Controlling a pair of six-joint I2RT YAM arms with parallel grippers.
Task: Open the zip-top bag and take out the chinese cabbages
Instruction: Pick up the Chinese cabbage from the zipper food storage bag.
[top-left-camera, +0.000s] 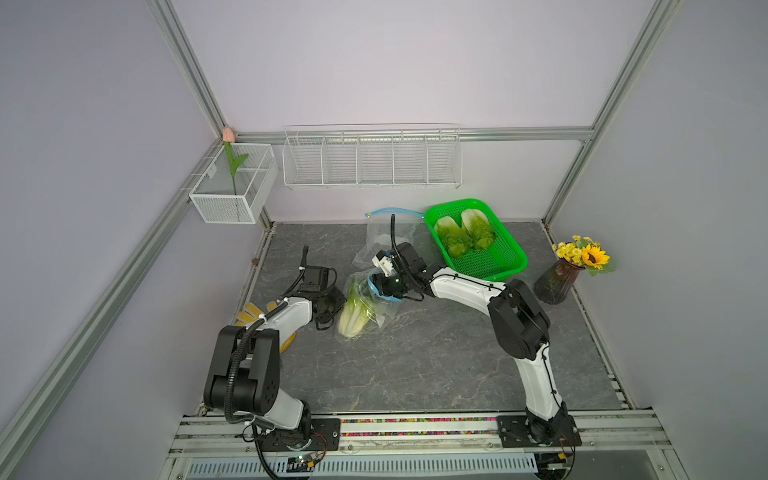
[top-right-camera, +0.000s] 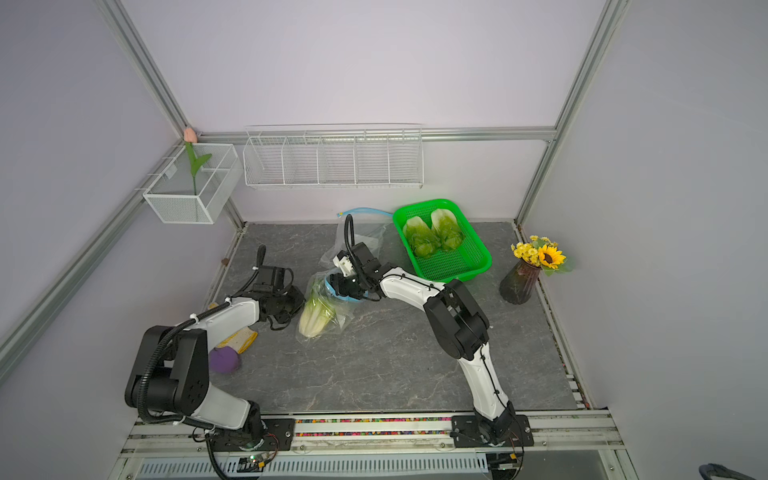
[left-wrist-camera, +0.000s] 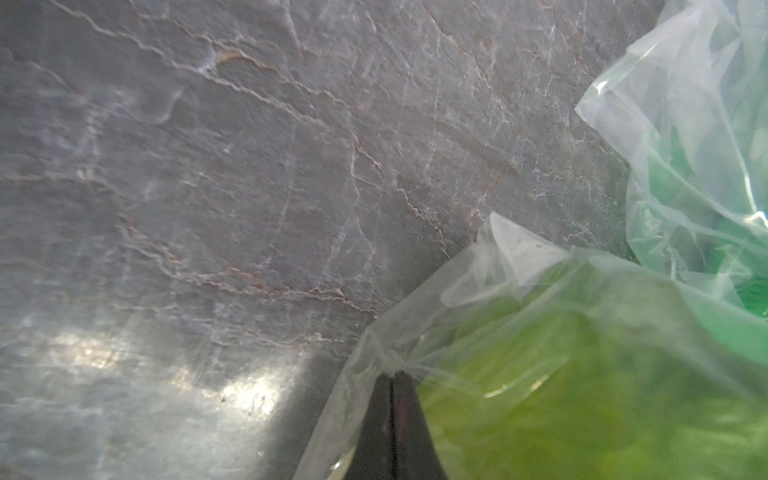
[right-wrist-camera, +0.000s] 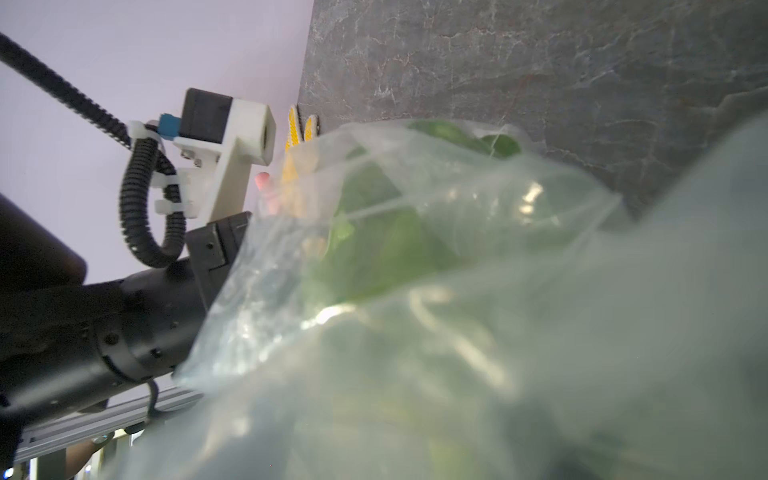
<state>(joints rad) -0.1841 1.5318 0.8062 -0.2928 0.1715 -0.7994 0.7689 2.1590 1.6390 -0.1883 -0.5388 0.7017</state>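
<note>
A clear zip-top bag (top-left-camera: 374, 318) with a blue zip rim lies mid-table. One chinese cabbage (top-left-camera: 353, 316) (top-right-camera: 316, 318) is inside it, white base toward the front. My left gripper (left-wrist-camera: 392, 374) (top-left-camera: 334, 305) is shut, pinching the bag's plastic next to the green leaves (left-wrist-camera: 582, 395). My right gripper (top-left-camera: 384, 286) (top-right-camera: 345, 286) sits at the bag's blue-rimmed mouth. Plastic fills the right wrist view and hides its jaws, with leaves (right-wrist-camera: 374, 249) showing through. Two more chinese cabbages (top-left-camera: 451, 237) (top-left-camera: 478, 230) lie in the green basket (top-left-camera: 515, 266).
A second clear bag (top-left-camera: 382, 237) with a blue zip stands behind the right wrist. A vase of sunflowers (top-left-camera: 557, 282) is at the right edge. A yellow item (top-left-camera: 249, 313) and a purple one (top-right-camera: 224, 359) lie under the left arm. Wire racks (top-left-camera: 372, 162) hang on the back wall.
</note>
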